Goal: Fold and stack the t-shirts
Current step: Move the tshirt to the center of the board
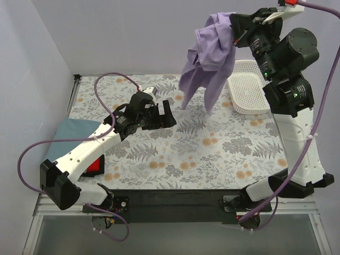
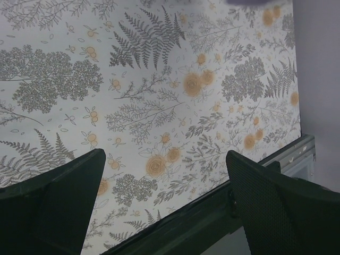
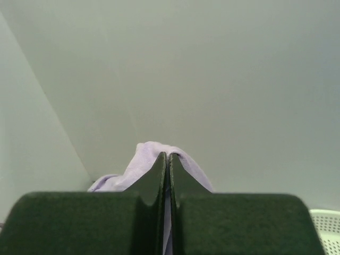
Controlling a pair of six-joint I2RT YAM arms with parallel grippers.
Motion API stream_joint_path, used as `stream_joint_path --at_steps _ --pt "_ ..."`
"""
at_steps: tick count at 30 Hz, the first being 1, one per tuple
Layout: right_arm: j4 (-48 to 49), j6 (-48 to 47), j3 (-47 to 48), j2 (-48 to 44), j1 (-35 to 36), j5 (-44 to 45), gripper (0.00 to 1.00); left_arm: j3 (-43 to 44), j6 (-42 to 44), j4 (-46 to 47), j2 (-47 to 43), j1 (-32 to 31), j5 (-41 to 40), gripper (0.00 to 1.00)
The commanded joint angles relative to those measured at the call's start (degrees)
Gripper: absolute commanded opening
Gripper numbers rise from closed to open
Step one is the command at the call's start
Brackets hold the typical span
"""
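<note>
My right gripper (image 1: pixel 235 27) is shut on the lilac-purple t-shirt (image 1: pixel 208 58) and holds it high above the back of the table; the shirt hangs down bunched, its lower end just above the cover. In the right wrist view the cloth (image 3: pixel 146 159) is pinched between the closed fingers (image 3: pixel 159 180). My left gripper (image 1: pixel 159 114) is open and empty, low over the middle-left of the table; its fingers (image 2: pixel 58 202) show wide apart. A folded blue-grey shirt (image 1: pixel 74 130) and a red one (image 1: pixel 94 166) lie at the left edge, partly hidden by my left arm. The black shirt is hidden.
A white mesh basket (image 1: pixel 249 87) stands at the back right, next to the right arm. The floral table cover (image 1: pixel 212 154) spans the table. The black front rail (image 2: pixel 212 212) shows at the table's near edge. Grey walls close in the left and back.
</note>
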Motion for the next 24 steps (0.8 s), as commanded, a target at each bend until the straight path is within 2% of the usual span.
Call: stream_joint_path --at_steps 1,6,7,9,10,12,13,14,18,21,24 --pt "6.2 1.1 -2.7 -2.9 0.9 0.1 0.01 0.7 -1.2 0.2 -3.6 1.4 -4.1 0.97" --pt "6.5 4.1 -18.0 -7.2 0.8 3.8 0.01 -0.8 -2.3 0.0 -4.7 2.2 -6.5 0.96" --pt "6.5 5.9 -25.1 -8.5 0.8 4.0 0.01 -1.9 -3.1 -0.1 -4.9 2.6 -6.9 0.97" --pt "6.7 7.5 -31.8 -9.3 0.7 4.6 0.02 -3.1 -3.7 0.4 -4.8 3.2 -7.2 0.97" --pt "6.7 8.8 -38.8 -9.3 0.2 5.0 0.07 -3.7 -4.4 0.4 -4.7 3.4 -7.2 0.97" --pt "6.6 10.6 -45.3 -9.3 -1.2 5.0 0.27 -5.2 -5.0 0.4 -3.7 4.1 -7.4 0.97" --pt "6.6 11.3 -48.0 -8.9 -3.6 4.0 0.50 -5.6 -5.1 0.3 -3.2 4.4 -7.5 0.97" --pt "6.5 12.8 -53.3 -8.9 -4.8 2.7 0.61 -6.6 -5.8 -0.1 -2.5 4.7 -7.8 0.97" --pt "6.0 14.3 -64.4 -11.1 -6.7 -2.9 0.88 -11.4 -8.0 -0.2 -1.8 5.1 -8.8 0.95" --pt "5.8 15.1 -72.1 -12.9 -5.5 -4.0 0.89 -15.7 -10.7 0.4 -1.1 5.3 -9.5 0.91" --pt "5.0 14.9 -76.0 -14.1 -2.0 -2.4 0.86 -18.6 -13.2 1.3 0.9 5.4 -9.8 0.82"
